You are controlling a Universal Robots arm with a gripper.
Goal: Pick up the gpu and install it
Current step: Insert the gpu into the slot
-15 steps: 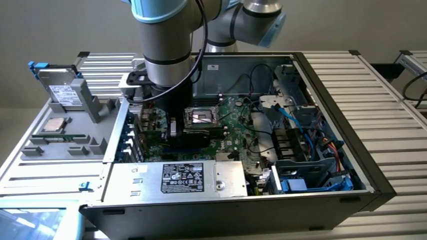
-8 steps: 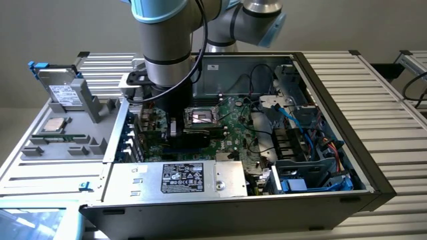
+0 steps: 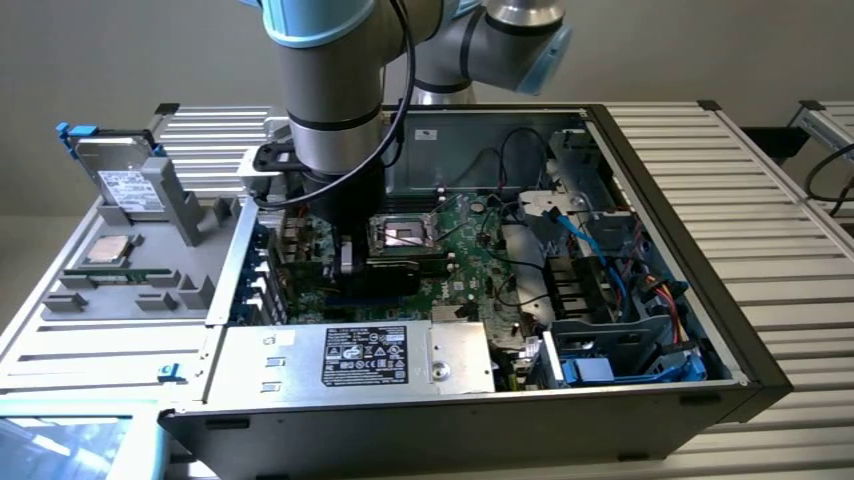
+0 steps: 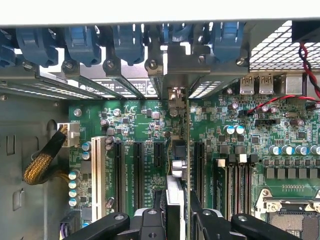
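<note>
Largest: a pale, ribbed sheet-metal table [image 3: 787, 200], bearing a black steel computer case [image 3: 747, 350] laid on its side with the lid off. Reaching down into the case, a thick round robot arm [image 3: 334, 90] of matte grey tubes with pale blue joint caps. At the case's near edge, a boxy silver power supply [image 3: 454, 365] with a black printed label. Beside the case at the exterior view's left, a grey moulded tray [image 3: 134, 280] with stepped pockets, propping up a silver labelled drive box [image 3: 127, 185].

On the case floor, a glossy green motherboard [image 4: 135, 117], studded with small cylindrical capacitors, square chips and a bright metal processor socket [image 3: 400, 236]. Along the rear wall, a row of rounded blue plastic latches [image 4: 80, 42] above perforated metal slot covers. Across the board, long narrow black expansion slots [image 4: 137, 170] in parallel, plus one white one [image 4: 98, 172]. Near the board's edge, a braided tan cable [image 4: 40, 165] curving into a white plug.

Clamped upright and edge-on between the black angular fingers [image 4: 150, 222] of the gripper [image 4: 177, 225], the gpu [image 4: 178, 167]: a thin flat card with pale ribbed fins nearest the wrist and a shiny metal bracket end towards the rear wall, a black slot on either side. Jaws part-way closed, pressed to both faces of the card. Cannot tell whether seated in a slot or just above it.
</note>
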